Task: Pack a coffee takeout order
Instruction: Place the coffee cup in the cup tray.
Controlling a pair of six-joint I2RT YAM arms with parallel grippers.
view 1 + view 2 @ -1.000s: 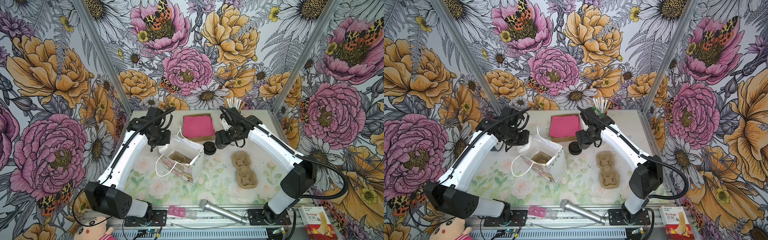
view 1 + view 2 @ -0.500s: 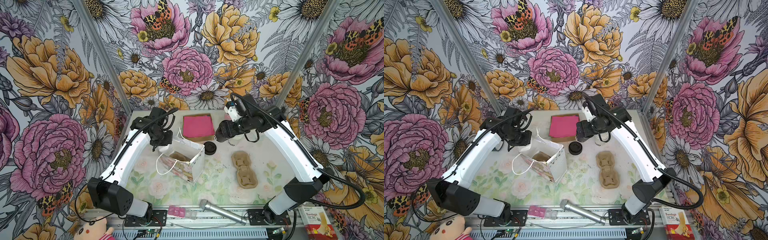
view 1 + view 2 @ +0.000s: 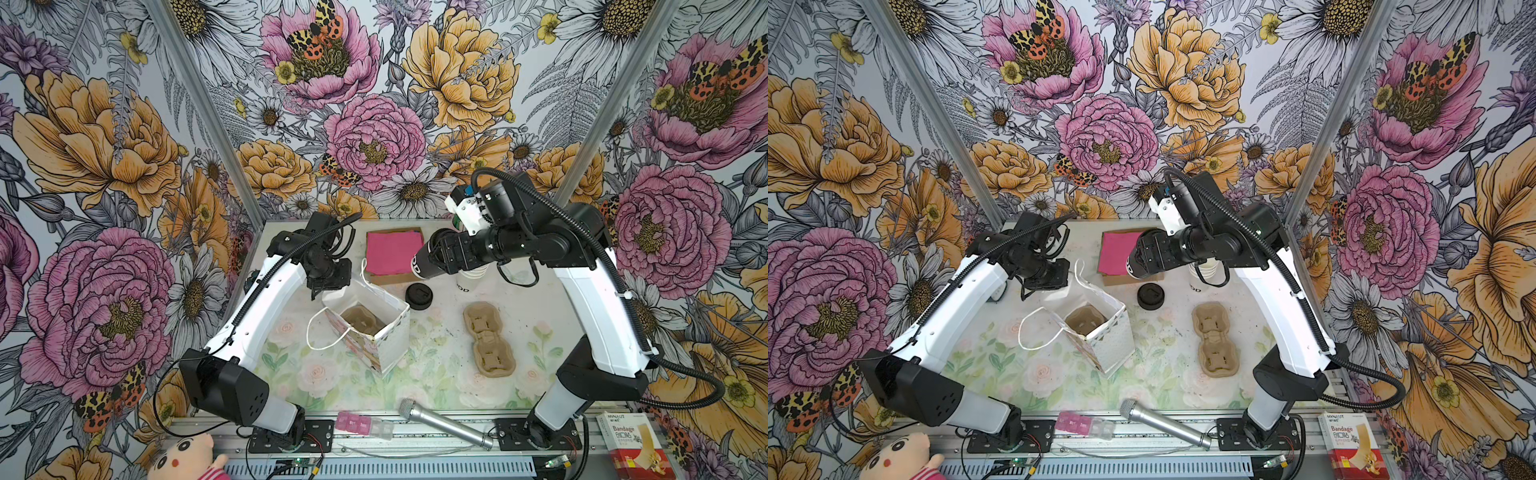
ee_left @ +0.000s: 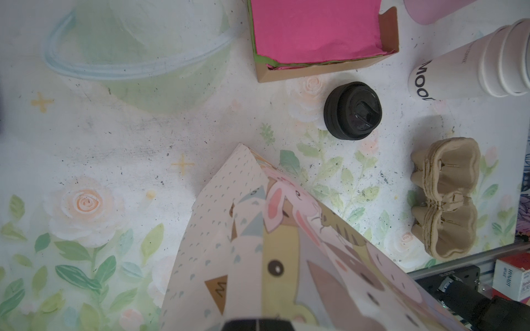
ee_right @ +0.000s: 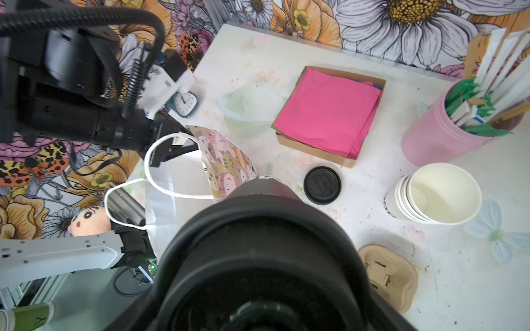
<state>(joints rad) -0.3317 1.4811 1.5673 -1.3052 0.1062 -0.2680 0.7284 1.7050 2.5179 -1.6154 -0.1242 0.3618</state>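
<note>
While the left gripper (image 5: 180,147) pinches shut on the rim of the paper bag (image 3: 390,345), the right gripper (image 3: 432,261) clasps a dark cup (image 3: 417,268) sideways in wide-spread jaws. Just beyond the right jaws: black lid (image 5: 322,185), loose; farther beyond: pink napkin (image 5: 327,114), topmost in its box (image 5: 315,149).

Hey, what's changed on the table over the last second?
The right arm rose from beside the black lid, carrying the paper cup in the right gripper. The left gripper kept pinching the bag; lid, pink napkin and carrier stayed put.
</note>
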